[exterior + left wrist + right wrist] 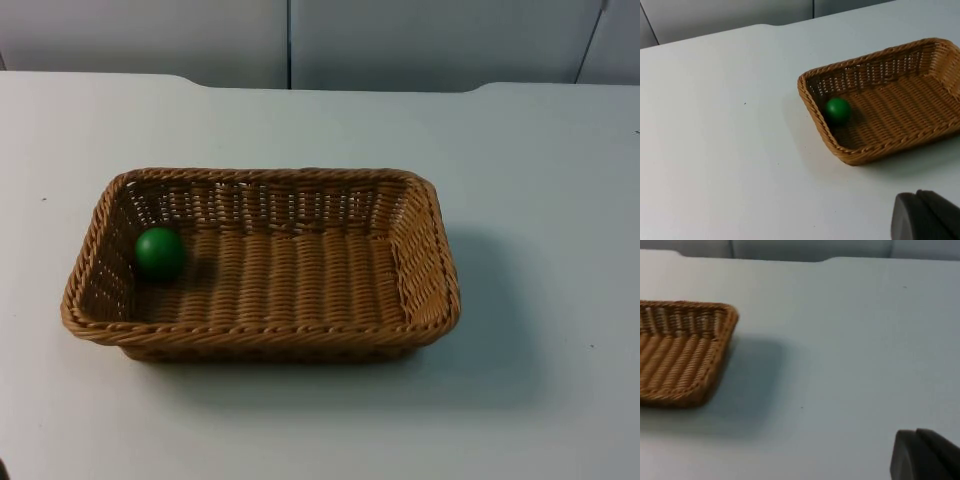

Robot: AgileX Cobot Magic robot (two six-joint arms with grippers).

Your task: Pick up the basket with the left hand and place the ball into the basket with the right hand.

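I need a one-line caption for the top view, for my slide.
Green ball lies inside the wicker basket on the white table.

One basket (430,270) sits on the one counter (560,200). One green ball (159,252) lies inside it. Two black fingertips show beside each wrist camera, four altogether.

The basket (682,355) is cut off by the right wrist picture's edge, its far corner likewise in the left wrist view, and each gripper shows two dark fingertips.
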